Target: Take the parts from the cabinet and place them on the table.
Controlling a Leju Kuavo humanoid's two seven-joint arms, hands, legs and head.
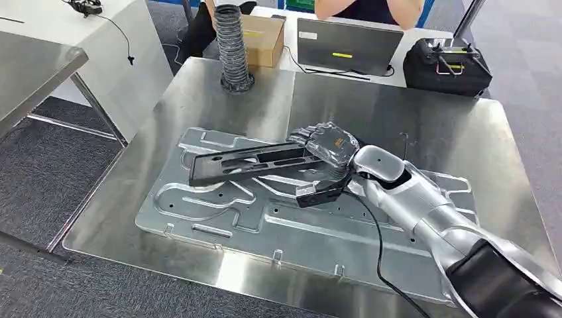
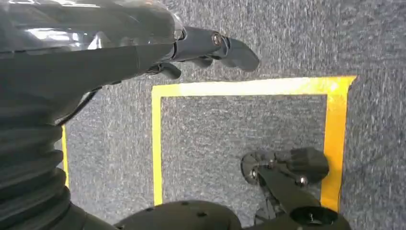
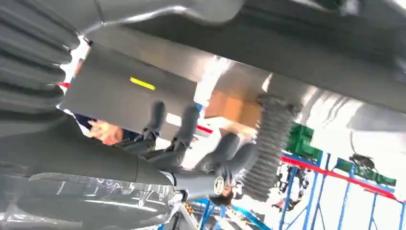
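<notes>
The dark elongated part (image 1: 255,162) lies left of frame centre in the head view, across the large stamped metal panel (image 1: 219,212) on the steel table (image 1: 431,126), well inside every table edge. The right hand (image 1: 325,156) grasps the part's right end. The left hand (image 2: 201,48) hangs over carpet, fingers loosely apart, holding nothing.

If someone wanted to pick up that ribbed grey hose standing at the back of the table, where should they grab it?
Probably around the middle of the ribbed hose, from the side: it stands upright on its flared base, so fingers can wrap its round body, and the ribs should resist slipping.
</notes>
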